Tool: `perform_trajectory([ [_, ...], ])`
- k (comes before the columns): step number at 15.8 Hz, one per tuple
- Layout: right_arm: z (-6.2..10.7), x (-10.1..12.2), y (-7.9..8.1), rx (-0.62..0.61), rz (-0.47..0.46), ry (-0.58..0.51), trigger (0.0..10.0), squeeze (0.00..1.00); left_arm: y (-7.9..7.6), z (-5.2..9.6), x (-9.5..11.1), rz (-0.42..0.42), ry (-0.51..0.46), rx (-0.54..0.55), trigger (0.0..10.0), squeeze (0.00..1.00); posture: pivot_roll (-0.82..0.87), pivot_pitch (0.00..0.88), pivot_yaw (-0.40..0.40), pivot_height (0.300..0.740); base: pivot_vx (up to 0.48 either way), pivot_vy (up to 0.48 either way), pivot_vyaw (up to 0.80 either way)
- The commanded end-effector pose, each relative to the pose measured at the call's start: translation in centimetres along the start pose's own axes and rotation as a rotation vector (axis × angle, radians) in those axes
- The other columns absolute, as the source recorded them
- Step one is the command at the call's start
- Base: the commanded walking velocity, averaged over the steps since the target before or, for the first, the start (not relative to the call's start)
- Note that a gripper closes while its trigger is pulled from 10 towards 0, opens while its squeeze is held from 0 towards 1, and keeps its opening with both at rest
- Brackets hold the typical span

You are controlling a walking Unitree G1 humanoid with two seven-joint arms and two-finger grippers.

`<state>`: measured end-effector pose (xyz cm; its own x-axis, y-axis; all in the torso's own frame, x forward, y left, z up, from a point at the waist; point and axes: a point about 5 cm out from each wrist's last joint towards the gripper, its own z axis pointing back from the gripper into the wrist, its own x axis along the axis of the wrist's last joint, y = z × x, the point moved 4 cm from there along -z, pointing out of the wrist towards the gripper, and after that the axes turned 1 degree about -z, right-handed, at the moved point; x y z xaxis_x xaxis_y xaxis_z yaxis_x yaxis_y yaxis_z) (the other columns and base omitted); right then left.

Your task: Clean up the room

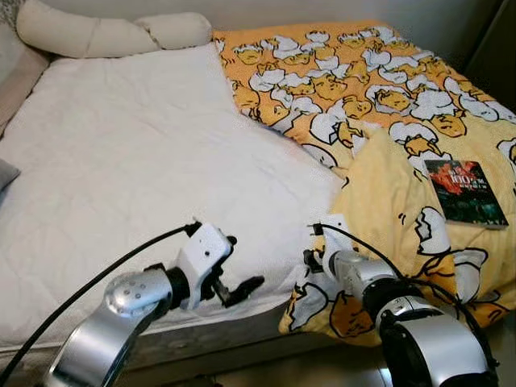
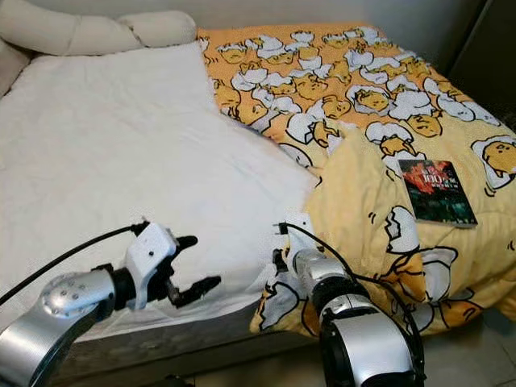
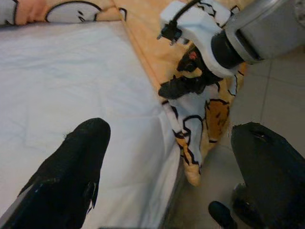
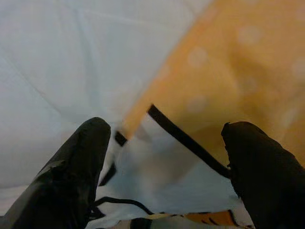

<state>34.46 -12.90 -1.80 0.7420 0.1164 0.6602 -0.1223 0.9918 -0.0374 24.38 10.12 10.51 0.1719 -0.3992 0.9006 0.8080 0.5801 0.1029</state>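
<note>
A yellow-orange duvet (image 1: 387, 185) printed with egg characters lies bunched over the right half of the bed. Its front corner (image 3: 195, 133) hangs over the mattress edge. My right gripper (image 4: 164, 157) is open at that corner, with fingers spread either side of the fabric fold; the left wrist view shows it too, as the right gripper (image 3: 183, 86). My left gripper (image 1: 242, 262) is open and holds nothing. It hovers well above the front edge of the bare white mattress sheet (image 1: 145, 161), left of the corner. A dark book (image 1: 463, 191) rests on the duvet at the right.
A long cream pillow (image 1: 105, 32) lies along the head of the bed. Tiled floor (image 3: 281, 109) runs below the bed's front edge. A dark panel (image 1: 496, 48) stands at the far right behind the bed.
</note>
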Motion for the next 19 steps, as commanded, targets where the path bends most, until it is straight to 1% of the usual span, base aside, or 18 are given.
perform_trajectory([
  [1, 0.0, 0.5, -0.3, -0.020, 0.008, -0.016, 1.6, 0.00, -0.3, 0.4, 0.1, -0.007, 0.008, -0.006, 10.0, 0.00, 0.09, 0.103, 0.015, 0.740, 0.000, 0.000, 0.00],
  [2, 0.0, 0.5, -0.8, -0.044, 0.004, -0.022, 0.0, 0.00, -0.5, 0.7, 0.0, -0.007, 0.015, -0.003, 10.0, 0.00, 0.10, 0.121, 0.015, 0.740, 0.000, 0.000, 0.00],
  [6, 0.0, 0.6, -1.0, -0.050, -0.032, -0.033, 0.0, 0.00, -1.1, 1.5, -0.2, -0.003, 0.035, -0.001, 10.0, 0.00, 0.13, 0.148, 0.015, 0.740, 0.000, 0.000, 0.00],
  [9, 0.0, 0.7, -0.5, -0.011, -0.073, -0.045, 0.0, 0.00, -1.5, 2.7, -0.4, 0.006, 0.058, 0.020, 10.0, 0.00, 0.17, 0.177, 0.013, 0.740, 0.000, 0.000, 0.00],
  [10, 0.0, 0.6, -0.5, -0.009, -0.071, -0.046, 0.0, 0.00, -1.7, 3.3, -0.8, 0.008, 0.073, 0.024, 10.0, 0.00, 0.18, 0.184, 0.011, 0.740, 0.000, 0.000, 0.00],
  [11, 0.0, 0.6, -0.6, -0.011, -0.072, -0.046, 0.0, 0.00, -1.8, 3.5, -0.9, 0.008, 0.081, 0.027, 10.0, 0.00, 0.18, 0.191, 0.010, 0.740, 0.000, 0.000, 0.00],
  [13, 0.0, 0.6, -0.6, -0.010, -0.077, -0.049, 0.0, 0.00, -1.9, 3.7, -0.9, 0.014, 0.087, 0.030, 10.0, 0.00, 0.18, 0.191, 0.007, 0.740, 0.000, 0.000, 0.00],
  [19, 0.0, 0.4, -1.1, -0.018, -0.074, -0.044, 0.0, 0.00, -2.2, 3.3, -0.7, 0.022, 0.074, 0.010, 10.0, 0.00, 0.16, 0.173, 0.006, 0.740, 0.000, 0.000, 0.00],
])
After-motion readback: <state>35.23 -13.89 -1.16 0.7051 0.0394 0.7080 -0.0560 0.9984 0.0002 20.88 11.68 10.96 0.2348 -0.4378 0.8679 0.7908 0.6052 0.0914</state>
